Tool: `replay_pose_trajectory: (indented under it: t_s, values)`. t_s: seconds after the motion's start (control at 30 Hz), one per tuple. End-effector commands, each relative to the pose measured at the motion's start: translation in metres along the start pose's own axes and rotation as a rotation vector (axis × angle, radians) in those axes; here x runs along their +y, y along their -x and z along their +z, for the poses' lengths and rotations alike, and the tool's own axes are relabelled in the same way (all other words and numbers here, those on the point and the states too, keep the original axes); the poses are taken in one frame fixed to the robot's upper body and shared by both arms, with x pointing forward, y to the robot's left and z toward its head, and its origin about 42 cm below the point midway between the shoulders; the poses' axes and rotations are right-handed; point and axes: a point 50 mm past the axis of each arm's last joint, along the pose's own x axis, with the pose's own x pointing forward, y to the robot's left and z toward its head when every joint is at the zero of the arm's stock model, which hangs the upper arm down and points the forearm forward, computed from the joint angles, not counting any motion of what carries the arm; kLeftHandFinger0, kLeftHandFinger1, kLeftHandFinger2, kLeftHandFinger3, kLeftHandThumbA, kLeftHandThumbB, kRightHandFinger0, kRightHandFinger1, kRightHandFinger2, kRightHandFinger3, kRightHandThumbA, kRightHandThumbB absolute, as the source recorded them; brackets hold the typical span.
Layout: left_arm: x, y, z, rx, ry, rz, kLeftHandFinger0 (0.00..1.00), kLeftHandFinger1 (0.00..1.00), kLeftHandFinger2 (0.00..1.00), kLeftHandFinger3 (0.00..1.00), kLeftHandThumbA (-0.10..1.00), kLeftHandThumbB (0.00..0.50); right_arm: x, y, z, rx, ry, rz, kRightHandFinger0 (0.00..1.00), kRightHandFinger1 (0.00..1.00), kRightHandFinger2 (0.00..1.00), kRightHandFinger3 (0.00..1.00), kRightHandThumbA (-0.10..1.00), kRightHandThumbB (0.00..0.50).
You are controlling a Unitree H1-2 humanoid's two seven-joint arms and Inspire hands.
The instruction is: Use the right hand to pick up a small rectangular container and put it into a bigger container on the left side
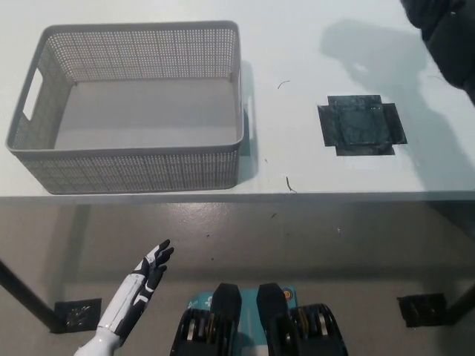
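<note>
The step in hand looks like the carry: the small rectangular container is nowhere in the frame, and only a dark stretch of the right arm (445, 30) shows at the upper right corner, with a soft shadow under it on the table (297, 44). The right hand itself is out of view, so whether it is clamped on the small container cannot be told, nor can anything of how that container looks. The black patch (361, 124) at the right of the tabletop lies bare, with nothing standing on it. The bigger container, a grey perforated basket (126, 159) with handle slots in its end walls, sits at the upper left of the frame, empty and upright, well apart from the arm. The next move probably calls for swinging the arm leftward across the table and lowering over the basket's open floor, clearing its near rim. The white left hand (148, 271) rests at the lower left, below the table edge, fingers straight and loosely together, holding nothing.
</note>
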Motion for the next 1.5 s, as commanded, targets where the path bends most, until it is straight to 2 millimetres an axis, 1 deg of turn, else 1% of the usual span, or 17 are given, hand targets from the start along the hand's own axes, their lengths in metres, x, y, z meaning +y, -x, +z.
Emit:
replay_pose_trajectory:
  t_s: [0.0, 0.03, 0.1, 0.27, 0.4, 0.5, 0.57, 0.63, 0.7, 0.77, 0.87, 0.97, 1.0, 1.03, 1.07, 1.1, 1.47]
  values:
    - [0.007, -0.005, 0.006, -0.037, -0.022, -0.009, 1.0, 1.0, 1.0, 1.0, 1.0, 0.26, -0.05, -0.026, 0.078, -0.175, 0.006, -0.097, 0.0, 0.36, 0.75, 0.43, -0.1, 0.211]
    - [0.008, -0.005, 0.007, -0.037, -0.022, -0.009, 1.0, 1.0, 1.0, 1.0, 1.0, 0.264, -0.049, -0.027, 0.088, -0.189, 0.003, -0.095, 0.02, 0.39, 0.79, 0.48, -0.1, 0.242]
    - [0.008, -0.005, 0.007, -0.035, -0.022, -0.009, 1.0, 1.0, 1.0, 1.0, 1.0, 0.265, -0.045, -0.029, 0.111, -0.229, -0.002, -0.082, 0.01, 0.31, 0.63, 0.49, -0.1, 0.248]
    - [0.008, -0.006, 0.008, -0.042, -0.021, -0.018, 1.0, 1.0, 1.0, 1.0, 1.0, 0.248, -0.031, -0.031, 0.172, -0.283, -0.06, -0.051, 0.0, 0.26, 0.6, 0.17, -0.1, 0.304]
    - [0.01, -0.008, 0.011, -0.049, -0.016, -0.015, 1.0, 1.0, 1.0, 1.0, 1.0, 0.243, -0.017, -0.027, 0.222, -0.34, -0.06, -0.023, 0.0, 0.27, 0.68, 0.3, -0.1, 0.269]
    - [0.01, -0.009, 0.011, -0.048, -0.019, -0.02, 1.0, 1.0, 1.0, 1.0, 1.0, 0.245, -0.002, -0.021, 0.243, -0.349, -0.072, 0.002, 0.0, 0.13, 0.4, 0.5, -0.1, 0.308]
    - [0.01, -0.009, 0.011, -0.052, -0.022, -0.024, 1.0, 1.0, 1.0, 1.0, 1.0, 0.237, 0.009, -0.017, 0.254, -0.345, -0.097, 0.038, 0.0, 0.06, 0.3, 0.5, -0.1, 0.311]
    - [0.009, -0.01, 0.012, -0.051, -0.021, -0.027, 1.0, 1.0, 1.0, 1.0, 1.0, 0.242, 0.014, -0.015, 0.256, -0.339, -0.103, 0.057, 0.0, 0.03, 0.24, 0.53, -0.1, 0.295]
    - [0.008, -0.011, 0.013, -0.044, -0.013, -0.031, 1.0, 1.0, 1.0, 1.0, 1.0, 0.256, 0.025, -0.012, 0.257, -0.332, -0.093, 0.107, 0.14, 0.18, 0.33, 0.61, -0.1, 0.218]
    - [0.01, -0.011, 0.013, -0.041, -0.021, -0.034, 1.0, 1.0, 1.0, 1.0, 1.0, 0.266, 0.032, -0.01, 0.257, -0.303, -0.111, 0.135, 0.0, 0.02, 0.21, 0.55, -0.1, 0.26]
    - [0.012, -0.011, 0.014, -0.04, -0.017, -0.03, 1.0, 1.0, 1.0, 1.0, 1.0, 0.268, 0.038, -0.01, 0.25, -0.246, -0.152, 0.167, 0.06, 0.13, 0.31, 0.62, -0.1, 0.281]
    - [0.013, -0.011, 0.014, -0.04, -0.022, -0.033, 1.0, 1.0, 1.0, 1.0, 1.0, 0.272, 0.04, -0.011, 0.245, -0.206, -0.141, 0.203, 0.15, 0.25, 0.51, 0.87, -0.07, 0.252]
    - [0.013, -0.012, 0.014, -0.044, -0.024, -0.035, 1.0, 1.0, 1.0, 1.0, 1.0, 0.262, 0.04, -0.012, 0.242, -0.166, -0.109, 0.296, 0.62, 0.94, 1.0, 1.0, 0.39, 0.348]
    - [0.013, -0.012, 0.014, -0.044, -0.025, -0.035, 1.0, 1.0, 1.0, 1.0, 1.0, 0.262, 0.04, -0.012, 0.242, -0.161, -0.106, 0.306, 0.69, 1.0, 1.0, 1.0, 0.41, 0.351]
    - [0.013, -0.012, 0.015, -0.043, -0.029, -0.039, 1.0, 1.0, 1.0, 1.0, 1.0, 0.263, 0.04, -0.013, 0.24, -0.151, -0.11, 0.334, 0.96, 1.0, 1.0, 1.0, 0.51, 0.439]
    - [0.013, -0.012, 0.015, -0.045, -0.032, -0.042, 1.0, 1.0, 1.0, 1.0, 1.0, 0.263, 0.038, -0.014, 0.237, -0.15, -0.143, 0.361, 1.0, 1.0, 1.0, 1.0, 0.63, 0.499]
    - [0.015, -0.022, 0.019, -0.061, -0.036, -0.05, 1.0, 1.0, 1.0, 1.0, 1.0, 0.264, 0.01, -0.023, 0.238, -0.225, -0.206, 0.443, 1.0, 1.0, 1.0, 1.0, 0.87, 0.5]
